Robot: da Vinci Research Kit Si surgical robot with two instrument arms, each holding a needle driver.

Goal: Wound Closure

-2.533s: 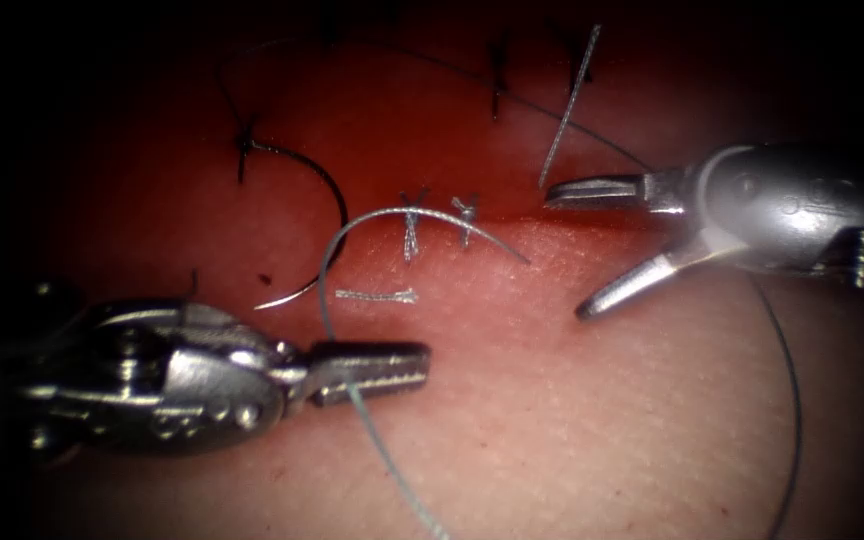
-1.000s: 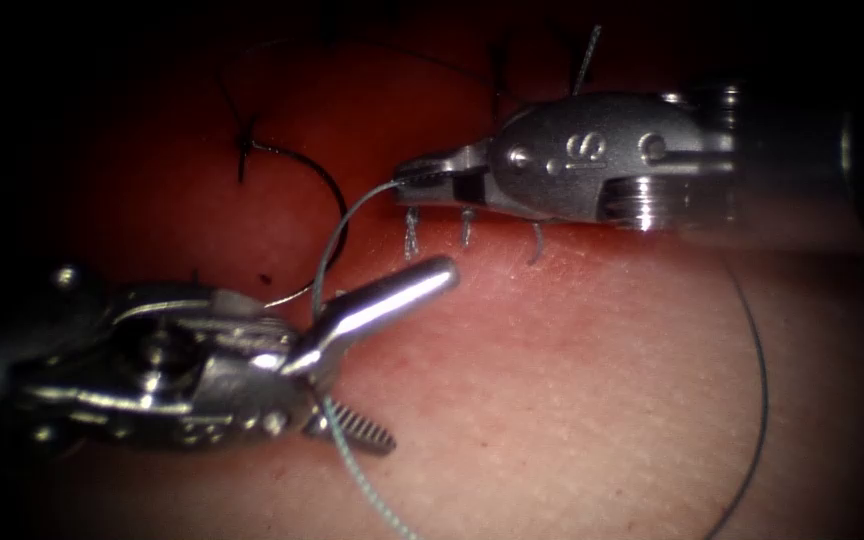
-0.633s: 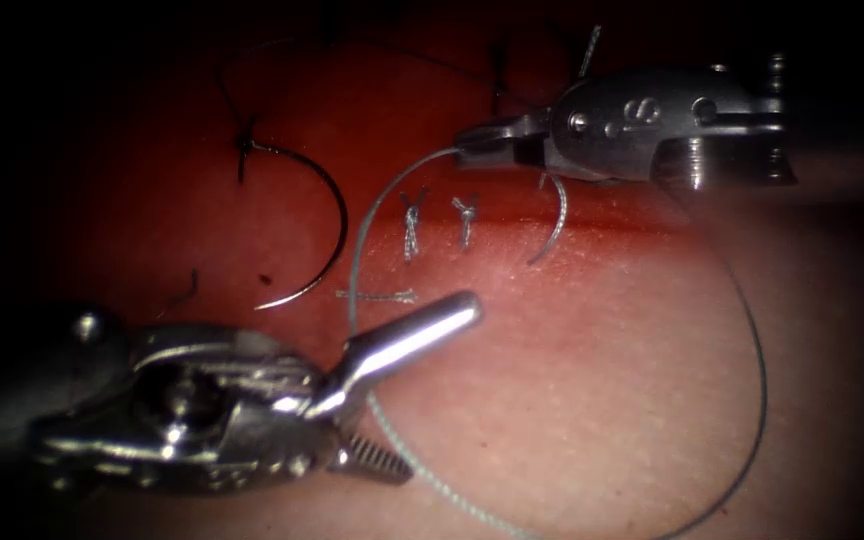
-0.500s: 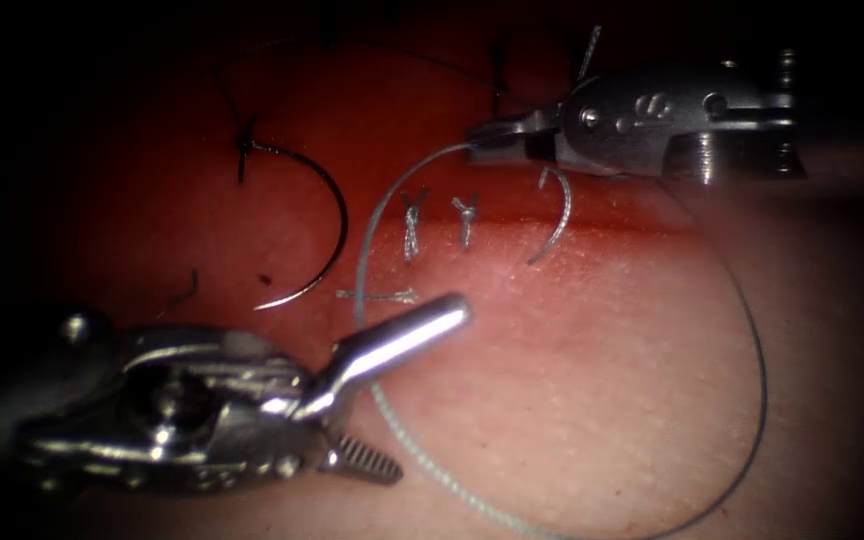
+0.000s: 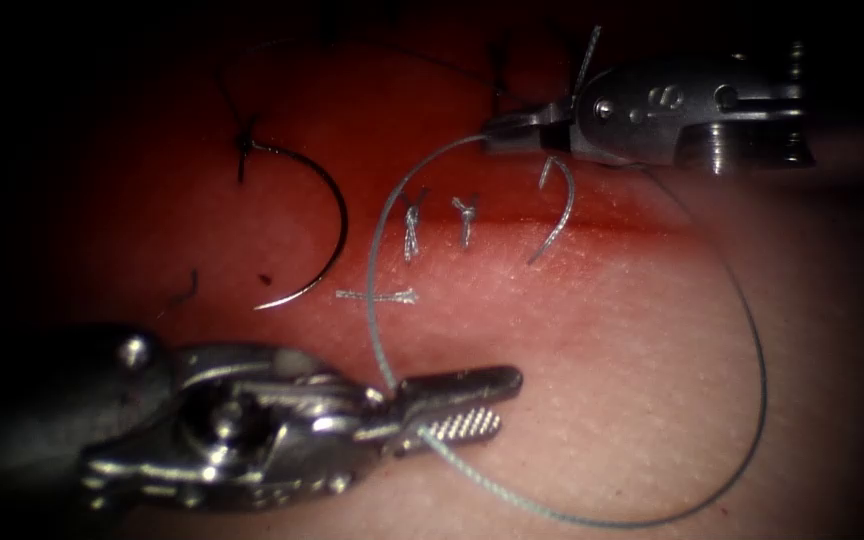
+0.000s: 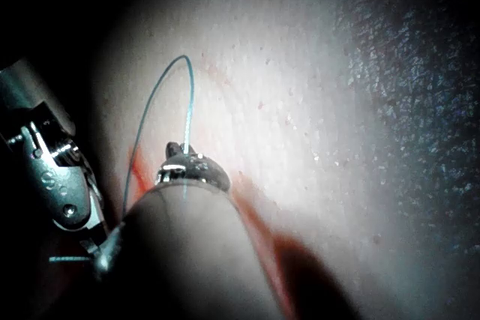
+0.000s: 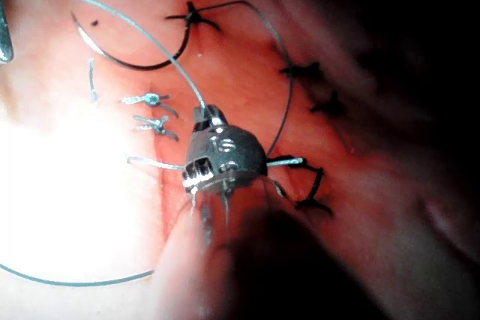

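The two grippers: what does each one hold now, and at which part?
The right gripper holds the thread near its end. The left gripper holds the same thread further along. The needle lies free on the tissue.

what surrounds my work is mostly darkness. from the endoscope the light lands as one pool on the tissue (image 5: 602, 380), strongest on the pale stretch in the lower middle and lower right, and it thins outward until the edges and all four corners go black. the top band is dim as well, so i can barely tell surface from shadow there. close along my right shaft a hard glare sits on the pale surface beside the cut, while the far side sinks into shade. along my left shaft the lit surface gives way to deep shadow.
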